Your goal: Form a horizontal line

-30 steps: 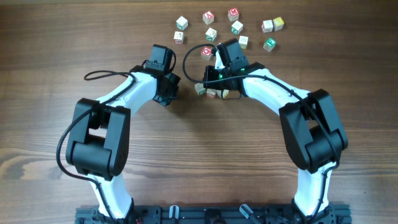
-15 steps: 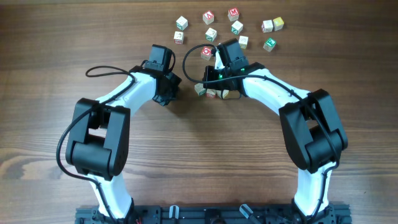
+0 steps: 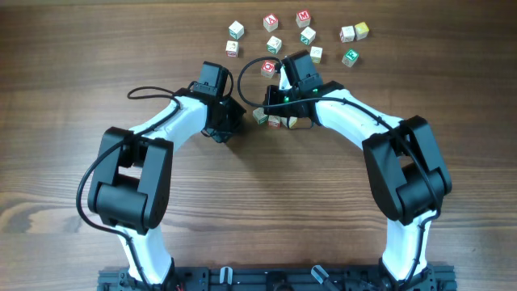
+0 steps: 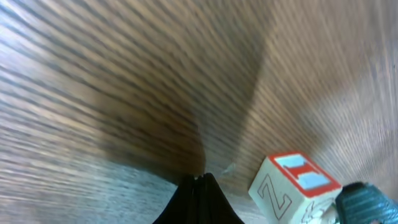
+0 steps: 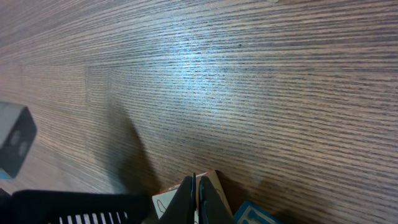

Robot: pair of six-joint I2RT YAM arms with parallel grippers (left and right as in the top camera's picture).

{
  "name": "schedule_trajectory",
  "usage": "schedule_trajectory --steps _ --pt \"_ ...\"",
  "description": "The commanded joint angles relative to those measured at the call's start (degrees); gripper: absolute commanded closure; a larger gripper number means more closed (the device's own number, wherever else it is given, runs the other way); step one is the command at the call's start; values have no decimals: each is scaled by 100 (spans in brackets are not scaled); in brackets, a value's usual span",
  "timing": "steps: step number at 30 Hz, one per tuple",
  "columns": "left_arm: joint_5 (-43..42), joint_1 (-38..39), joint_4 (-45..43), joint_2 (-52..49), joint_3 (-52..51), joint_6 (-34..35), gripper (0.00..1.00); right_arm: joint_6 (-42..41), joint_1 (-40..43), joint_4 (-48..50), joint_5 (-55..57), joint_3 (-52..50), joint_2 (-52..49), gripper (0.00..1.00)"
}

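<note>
Directly beneath the right fingers (image 3: 276,111) lies the horizontal line (image 3: 275,121): three letter cubes set edge to edge. Its long axis runs side to side, with the left end skewed slightly away from the robot. The right wrist view shows these fingers pressed together, their tips over one cube's top face (image 5: 214,183); whether they touch it I cannot tell. This arm is plainly the nearer one.

Off the row's left end, across a strip of bare tabletop (image 3: 242,202), stand the left fingers (image 3: 229,125), also closed to a point and holding nothing. From their own camera, the end cube (image 4: 292,186), with its red-framed top and a Z on its side, sits ahead and to the right of the tips (image 4: 200,193), clear of them. A squaring nudge would probably come along the axis from that side.

Beyond both sets of fingers, the loose letter cubes (image 3: 307,35) lie scattered. One red-faced cube (image 3: 269,68) lies closest, beside the right arm's cable loop (image 3: 246,73). Nothing blocks the row.
</note>
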State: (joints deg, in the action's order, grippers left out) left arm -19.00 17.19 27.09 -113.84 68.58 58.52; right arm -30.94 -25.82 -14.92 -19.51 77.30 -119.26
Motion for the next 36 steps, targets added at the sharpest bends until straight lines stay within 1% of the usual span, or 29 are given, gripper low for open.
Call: schedule_trajectory --steps 1,14,36 --pt "-308 39 -72 -328 -216 -131 96 -79 -26 26 -157 7 -96 95" --pt "-280 39 -1045 -328 -216 -109 96 -79 -26 -129 -155 7 -96 95" --pt "-197 39 -1504 -328 -216 -107 94 -76 -26 -186 -155 7 -96 95"
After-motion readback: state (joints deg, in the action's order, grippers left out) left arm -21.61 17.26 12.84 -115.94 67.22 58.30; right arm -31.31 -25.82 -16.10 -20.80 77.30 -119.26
